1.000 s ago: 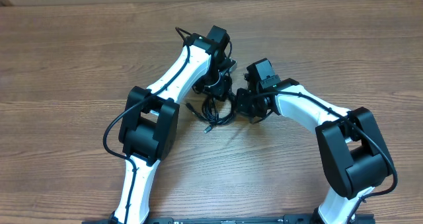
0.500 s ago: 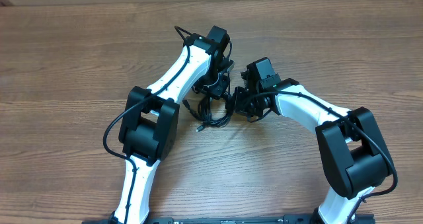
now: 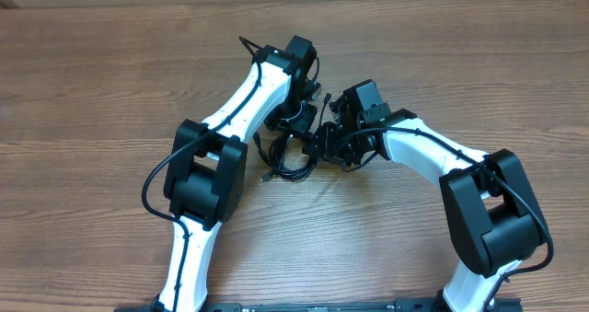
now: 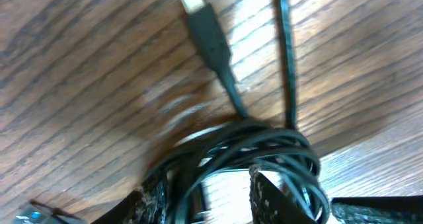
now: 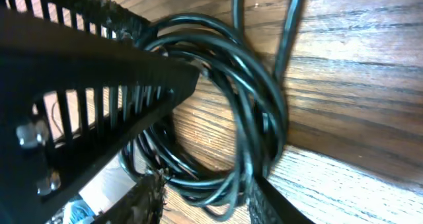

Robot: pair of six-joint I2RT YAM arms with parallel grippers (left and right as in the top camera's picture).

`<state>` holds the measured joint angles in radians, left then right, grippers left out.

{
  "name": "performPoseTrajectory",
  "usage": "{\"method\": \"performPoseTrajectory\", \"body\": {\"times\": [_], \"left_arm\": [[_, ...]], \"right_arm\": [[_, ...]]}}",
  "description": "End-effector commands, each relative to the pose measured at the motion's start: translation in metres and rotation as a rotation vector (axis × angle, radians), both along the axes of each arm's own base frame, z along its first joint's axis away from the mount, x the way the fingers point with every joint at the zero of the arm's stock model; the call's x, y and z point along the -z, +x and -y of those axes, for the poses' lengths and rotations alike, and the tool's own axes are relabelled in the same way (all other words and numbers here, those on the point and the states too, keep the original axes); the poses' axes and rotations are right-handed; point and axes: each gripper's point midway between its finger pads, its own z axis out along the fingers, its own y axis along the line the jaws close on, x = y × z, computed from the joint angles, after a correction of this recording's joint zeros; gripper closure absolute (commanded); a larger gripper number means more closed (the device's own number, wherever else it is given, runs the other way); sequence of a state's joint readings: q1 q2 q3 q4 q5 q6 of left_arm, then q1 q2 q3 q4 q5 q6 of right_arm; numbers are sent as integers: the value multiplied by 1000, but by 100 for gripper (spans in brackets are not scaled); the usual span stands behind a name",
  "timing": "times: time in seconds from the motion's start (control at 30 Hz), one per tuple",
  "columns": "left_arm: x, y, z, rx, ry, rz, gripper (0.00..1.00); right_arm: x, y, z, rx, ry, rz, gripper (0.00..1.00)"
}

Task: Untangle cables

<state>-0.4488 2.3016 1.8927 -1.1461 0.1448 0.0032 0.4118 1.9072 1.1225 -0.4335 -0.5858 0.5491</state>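
Note:
The cables (image 3: pixel 291 161) are thin black cords coiled in one bundle on the wooden table, between my two grippers. My left gripper (image 3: pixel 296 126) is over the bundle's far side and my right gripper (image 3: pixel 324 144) is at its right side. In the left wrist view the coil (image 4: pixel 264 145) lies across the left gripper (image 4: pixel 211 201); its jaws stand apart, with strands running between them and looping round one finger (image 4: pixel 268 196). A silver-tipped plug (image 4: pixel 195 3) points away. In the right wrist view the right gripper (image 5: pixel 203 201) is open, with part of the coil (image 5: pixel 228 98) between its jaws.
The left arm's black slotted gripper body (image 5: pixel 99 85) fills the upper left of the right wrist view, very close to the right gripper. Bare wooden table (image 3: pixel 442 63) surrounds the arms. A loose plug end (image 3: pixel 267 176) sticks out at the bundle's lower left.
My right gripper has opened from shut. The bundle and its loose plug end have slid a little to the left, and the left gripper has shifted slightly with them.

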Motion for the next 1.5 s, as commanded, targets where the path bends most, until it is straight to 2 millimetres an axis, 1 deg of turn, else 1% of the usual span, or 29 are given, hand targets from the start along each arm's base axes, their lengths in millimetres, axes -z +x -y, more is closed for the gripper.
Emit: {"method": "performPoseTrajectory", "body": {"times": [0.0,0.03,0.07,0.13,0.17,0.27,0.3,0.43,0.53,0.63,0.7,0.8,0.87,0.97,1.1,1.23,1.33,1.4,1.47], "left_arm": [[-9,6,-3,-23,-12,15,67],[-9,7,-3,-23,-12,15,70],[-9,7,-3,-24,-13,16,75],[-9,7,-3,-25,-13,18,82],[-9,8,-3,-25,-14,20,83],[-9,8,-3,-25,-14,21,94],[-9,8,-3,-25,-15,21,96],[-9,8,-3,-25,-12,22,96],[-8,9,-4,-27,-12,23,96],[-6,10,-4,-30,-14,26,96],[-5,12,-9,-99,17,33,96],[-5,15,-16,-160,57,47,96],[-4,15,-17,-187,61,42,96],[-4,15,-19,-245,70,35,96],[-4,18,-36,-350,139,49,96],[-4,20,-41,-366,145,50,96],[-3,21,-42,-373,145,49,96],[-3,21,-42,-373,144,50,96],[-3,22,-42,-373,141,55,96]], "right_arm": [[-23,12,-3,-6,50,21,60],[-28,14,-1,-2,51,24,60],[-37,17,1,5,52,28,62],[-48,19,0,5,55,34,62],[-49,18,-2,-1,56,36,62],[-46,7,-15,-36,41,39,63],[-44,6,-16,-38,25,45,65],[-32,0,-22,-38,-74,74,73],[-25,-8,-32,-59,-154,118,74],[-18,-12,-28,16,-225,86,73],[-13,-12,-23,81,-271,64,73],[-15,-10,-25,82,-264,78,73],[-15,-14,-28,70,-251,63,74],[-9,-27,-31,89,-257,10,76],[5,-42,-27,158,-296,-57,77],[11,-52,-35,182,-281,-81,77],[17,-62,-39,236,-281,-133,78],[18,-66,-42,256,-287,-139,77],[19,-66,-45,287,-295,-122,77]]}}
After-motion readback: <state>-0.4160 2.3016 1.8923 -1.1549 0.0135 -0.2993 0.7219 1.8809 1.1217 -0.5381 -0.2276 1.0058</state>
